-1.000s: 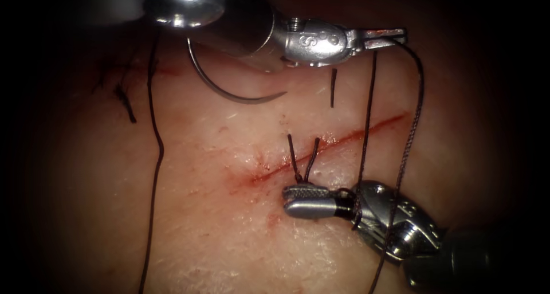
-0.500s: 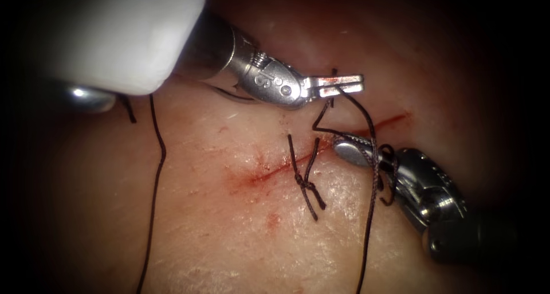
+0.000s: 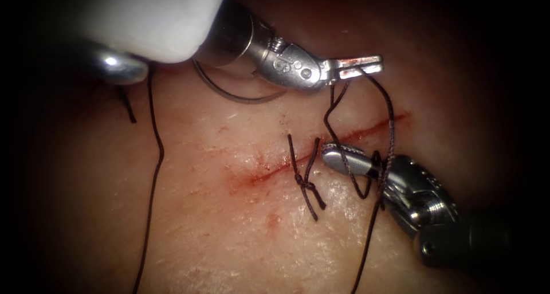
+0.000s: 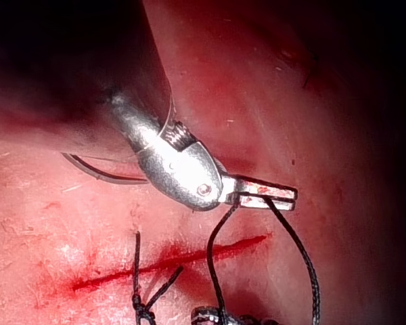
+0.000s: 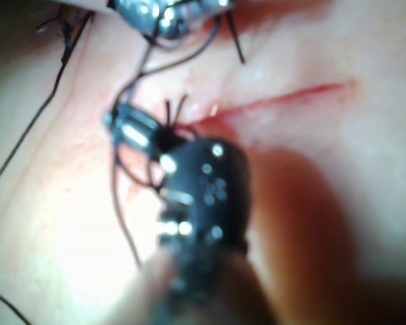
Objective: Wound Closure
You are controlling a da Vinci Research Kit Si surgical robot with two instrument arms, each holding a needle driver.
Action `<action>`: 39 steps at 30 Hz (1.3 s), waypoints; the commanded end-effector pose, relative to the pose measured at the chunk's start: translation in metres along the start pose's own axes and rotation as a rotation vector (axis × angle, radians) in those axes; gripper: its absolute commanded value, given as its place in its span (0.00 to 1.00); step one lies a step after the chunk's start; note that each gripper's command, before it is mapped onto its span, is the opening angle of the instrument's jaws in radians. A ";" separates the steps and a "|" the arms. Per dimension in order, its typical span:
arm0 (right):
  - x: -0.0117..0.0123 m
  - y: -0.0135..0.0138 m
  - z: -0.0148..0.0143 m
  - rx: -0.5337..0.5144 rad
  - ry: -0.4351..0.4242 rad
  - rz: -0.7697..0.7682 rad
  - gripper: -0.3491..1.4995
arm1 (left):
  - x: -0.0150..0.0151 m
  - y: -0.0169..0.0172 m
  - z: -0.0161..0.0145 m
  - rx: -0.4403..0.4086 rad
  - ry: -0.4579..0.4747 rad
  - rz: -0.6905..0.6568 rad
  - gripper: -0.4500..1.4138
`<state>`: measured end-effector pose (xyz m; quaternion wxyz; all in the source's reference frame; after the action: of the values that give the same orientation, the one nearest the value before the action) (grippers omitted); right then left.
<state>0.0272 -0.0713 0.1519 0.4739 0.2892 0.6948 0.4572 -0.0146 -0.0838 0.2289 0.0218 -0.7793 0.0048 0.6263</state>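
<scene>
The thread (image 3: 334, 102) now runs from the left tool (image 3: 360, 66), whose jaws are clamped on it at about 1 o'clock, down to a loop around the right tool (image 3: 342, 156), which has slid back slightly. I cannot tell whether the right jaws grip anything. The needle (image 3: 232, 93) lies free on the tissue (image 3: 229, 236) at 11 o'clock, its upper curve hidden behind the left shaft. A tied knot (image 3: 303, 182) sits on the cut (image 3: 275, 169).

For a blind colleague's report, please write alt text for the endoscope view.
The left hand grips the thread, which loops around the right hand beside the cut in the tissue. The needle lies free on the tissue.
</scene>
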 end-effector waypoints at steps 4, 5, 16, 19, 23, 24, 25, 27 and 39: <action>-0.0007 -0.0005 0.0004 0.013 0.010 0.053 0.20 | -0.0016 0.0003 0.0009 0.009 -0.001 0.002 0.00; -0.0008 -0.0006 0.0004 0.015 0.007 0.064 0.22 | -0.0016 0.0000 0.0009 0.014 0.003 0.001 0.00; -0.0027 -0.0025 0.0032 0.064 -0.043 0.133 0.86 | -0.0024 -0.0010 0.0014 0.024 0.001 0.005 0.00; -0.0021 -0.0028 0.0039 0.071 -0.030 0.138 0.89 | -0.0033 -0.0001 0.0006 0.020 0.005 0.016 0.00; -0.0009 -0.0027 0.0039 0.050 0.020 0.149 0.90 | -0.0034 0.0008 -0.0004 0.016 0.013 0.020 0.00; -0.0003 -0.0026 0.0038 0.045 0.052 0.151 0.91 | -0.0032 0.0013 -0.0010 0.021 0.014 0.021 0.00; 0.0000 -0.0026 0.0037 0.049 0.066 0.152 0.90 | -0.0031 0.0016 -0.0014 0.022 0.015 0.021 0.00; 0.0003 -0.0023 0.0035 0.038 0.086 0.152 0.88 | -0.0028 0.0022 -0.0020 0.026 0.021 0.022 0.00; 0.0024 0.0003 0.0010 -0.071 0.153 0.053 0.86 | 0.0008 0.0077 -0.0042 0.076 0.050 0.033 0.00</action>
<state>0.0267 -0.0681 0.1506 0.4166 0.2528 0.7058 0.5143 -0.0099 -0.0912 0.2279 0.0408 -0.7930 0.0431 0.6063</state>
